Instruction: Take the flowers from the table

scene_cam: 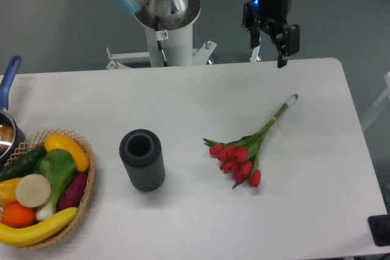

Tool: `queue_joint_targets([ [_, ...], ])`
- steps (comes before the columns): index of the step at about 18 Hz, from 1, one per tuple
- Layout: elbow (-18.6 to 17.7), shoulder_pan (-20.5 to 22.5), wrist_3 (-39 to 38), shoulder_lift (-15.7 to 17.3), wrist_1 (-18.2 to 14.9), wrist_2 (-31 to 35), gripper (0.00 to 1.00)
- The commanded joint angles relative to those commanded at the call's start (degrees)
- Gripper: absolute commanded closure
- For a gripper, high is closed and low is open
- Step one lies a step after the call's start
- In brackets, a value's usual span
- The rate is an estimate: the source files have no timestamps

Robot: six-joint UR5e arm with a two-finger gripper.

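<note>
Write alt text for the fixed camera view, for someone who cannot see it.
A bunch of red tulips lies on a white table, with the robot's gripper raised above the far edge, jaws apart. A dark ribbed cylinder stands mid-table; a basket of toy produce sits at the left.

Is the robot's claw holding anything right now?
No, nothing. The gripper hangs open and empty above the table's far edge, while the flowers lie on the table untouched.

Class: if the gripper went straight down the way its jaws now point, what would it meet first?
Probably the bare table near its far edge. The gripper hangs open above it; the flowers lie nearer the camera, though depth is unclear.
</note>
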Motion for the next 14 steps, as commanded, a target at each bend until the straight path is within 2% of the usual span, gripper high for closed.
queue_joint_targets([
  [5, -0.09, -0.09, -0.26, 0.00, -0.26, 0.35, 0.00],
  [8, -0.18, -0.26, -5.26, -0.53, 0.17, -0.09, 0.00],
  [11, -0.18, -0.79, -10.44, -2.54, 0.87, -0.35, 0.00],
  [14, -0.17, -0.97, -14.50, -5.18, 3.77, -0.53, 0.00],
])
